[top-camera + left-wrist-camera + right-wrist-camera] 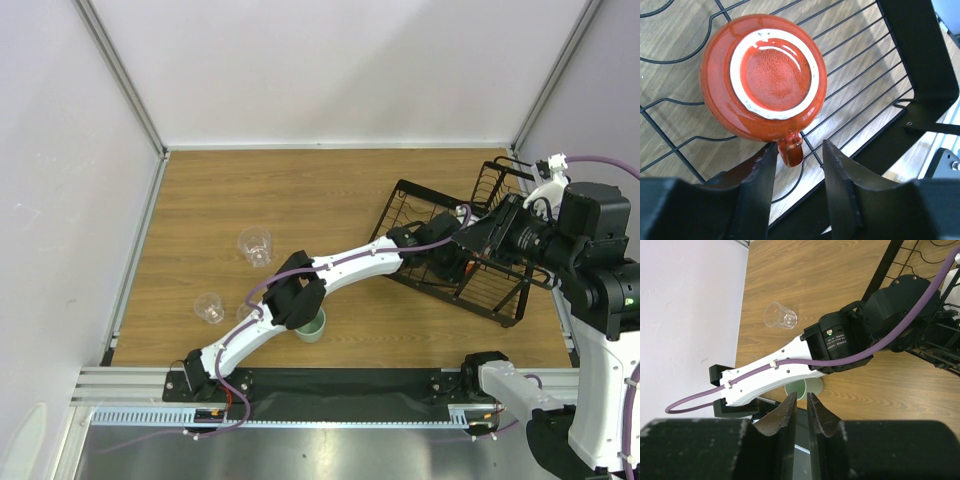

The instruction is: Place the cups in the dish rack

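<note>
An orange-red mug [765, 75] rests upside down on the wires of the black dish rack [860, 65], its handle pointing at my left gripper [800, 147]. That gripper is open, with the handle loose between its fingertips. The right gripper [800, 397] hangs high over the table, shut to a narrow slit with nothing in it. A pale mint cup [312, 325] stands upright beside the left arm's elbow and also shows as the mint cup [807, 388] below the arm. Two clear tumblers [255, 245] [209, 308] stand on the wood at the left.
The left arm [330, 270] stretches diagonally from its base to the dish rack [395, 215], whose taller basket section [500, 175] is at the back right. The right arm [575, 240] hovers over the rack's right side. White walls enclose the table.
</note>
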Motion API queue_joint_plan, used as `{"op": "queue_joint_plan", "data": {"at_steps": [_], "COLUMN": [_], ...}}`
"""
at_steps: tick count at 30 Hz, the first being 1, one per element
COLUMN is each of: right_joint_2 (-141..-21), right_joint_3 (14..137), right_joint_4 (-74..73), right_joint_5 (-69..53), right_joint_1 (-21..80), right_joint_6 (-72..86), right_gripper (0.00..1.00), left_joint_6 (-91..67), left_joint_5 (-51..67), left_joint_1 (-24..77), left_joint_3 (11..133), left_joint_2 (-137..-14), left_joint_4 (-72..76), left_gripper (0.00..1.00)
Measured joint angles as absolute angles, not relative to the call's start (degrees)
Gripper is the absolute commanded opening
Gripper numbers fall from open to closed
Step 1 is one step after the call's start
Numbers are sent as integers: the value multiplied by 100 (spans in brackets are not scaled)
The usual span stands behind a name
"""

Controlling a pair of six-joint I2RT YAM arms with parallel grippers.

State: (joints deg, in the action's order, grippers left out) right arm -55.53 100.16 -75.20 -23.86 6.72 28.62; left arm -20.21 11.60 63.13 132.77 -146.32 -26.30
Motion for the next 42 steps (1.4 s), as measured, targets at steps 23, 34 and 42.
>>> {"op": "queue_joint_plan", "data": {"at_steps": [23,34,42], "right_joint_2": [-5468,-5395,-5485], "right_joint_3": [9736,9655,9642], "right_joint_4": [-7360,-7299,-7301], "right_joint_5": [-2462,-2475,-2480], "right_joint_1": [663,661,657], "right_joint_6": [2888,2886,2860], "right_gripper": [20,24,35], "left_joint_6": [-1887,-1839,-1894], "left_joint_5": [2029,2121,1861], "left_joint_1": [5758,5572,5360], "left_joint_3": [10545,9336,8606], "left_joint_2": [-13297,-11961,-10661], "left_joint_4": [-1109,-845,-972], "left_gripper": [65,69,66]}}
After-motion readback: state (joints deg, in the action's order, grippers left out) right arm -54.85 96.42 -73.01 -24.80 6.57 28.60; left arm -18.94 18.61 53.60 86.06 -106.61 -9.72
